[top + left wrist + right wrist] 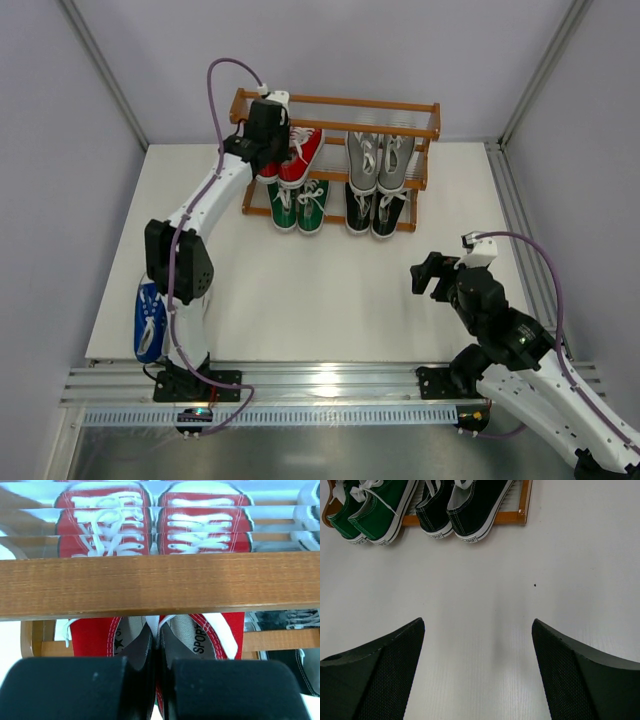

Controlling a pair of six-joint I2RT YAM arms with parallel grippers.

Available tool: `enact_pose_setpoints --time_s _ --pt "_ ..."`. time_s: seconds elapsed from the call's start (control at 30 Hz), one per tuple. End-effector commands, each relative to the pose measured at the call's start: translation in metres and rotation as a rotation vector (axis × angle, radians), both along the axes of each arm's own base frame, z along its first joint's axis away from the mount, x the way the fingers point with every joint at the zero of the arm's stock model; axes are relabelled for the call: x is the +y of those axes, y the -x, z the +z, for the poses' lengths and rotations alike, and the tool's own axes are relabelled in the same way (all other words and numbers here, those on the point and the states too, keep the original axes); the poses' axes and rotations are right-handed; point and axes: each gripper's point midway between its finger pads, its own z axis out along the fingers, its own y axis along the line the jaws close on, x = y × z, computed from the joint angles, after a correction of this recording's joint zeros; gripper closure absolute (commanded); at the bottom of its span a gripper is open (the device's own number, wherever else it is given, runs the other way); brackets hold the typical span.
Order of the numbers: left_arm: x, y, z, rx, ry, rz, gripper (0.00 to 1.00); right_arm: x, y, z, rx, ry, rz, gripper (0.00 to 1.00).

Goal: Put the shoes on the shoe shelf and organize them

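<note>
red canvas fills the left wrist view: the left gripper [156,639] is clamped on the touching inner walls of the red pair [297,157], on the middle tier of the shoe shelf [400,104] at twelve o'clock, the grey pair [379,160] beside it. the green pair [298,205] and black pair [377,212] sit below. at four o'clock the right gripper [478,626] hangs spread apart, holding nothing. a blue shoe [148,320] lies at eight o'clock.
</note>
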Motion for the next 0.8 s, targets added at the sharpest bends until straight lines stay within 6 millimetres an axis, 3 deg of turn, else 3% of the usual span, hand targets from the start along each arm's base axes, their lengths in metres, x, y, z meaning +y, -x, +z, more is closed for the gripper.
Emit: enact_pose_setpoints --time_s 0.0,0.03,0.17,0.43,0.5,0.53,0.7,0.77 --pt "0.006 -0.022 0.110 -0.356 0.105 0.046 1.00 -0.001 -0.003 0.013 -0.033 -0.004 -0.008 0.12" --pt "0.007 -0.022 0.107 -0.358 0.100 0.045 1.00 -0.001 -0.003 0.013 -0.033 -0.004 -0.008 0.12" --pt "0.015 -0.018 0.126 -0.426 0.084 0.060 1.00 0.000 -0.003 0.013 -0.030 -0.003 -0.008 0.12" --pt "0.018 -0.025 0.112 -0.390 0.044 0.086 0.99 0.000 -0.003 0.011 -0.025 0.001 -0.006 0.12" --pt "0.018 -0.024 0.107 -0.376 0.049 0.085 0.87 0.000 -0.003 0.014 -0.031 -0.003 -0.006 0.12" --pt "0.018 -0.021 0.111 -0.378 0.060 0.082 0.63 0.000 -0.003 0.014 -0.031 -0.003 -0.006 0.12" --pt "0.021 -0.008 0.116 -0.369 0.072 0.084 0.22 0.000 -0.002 0.014 -0.032 -0.006 -0.006 0.12" --pt "0.024 0.002 0.125 -0.368 0.079 0.089 0.14 0.000 -0.001 0.015 -0.034 -0.011 -0.002 0.12"
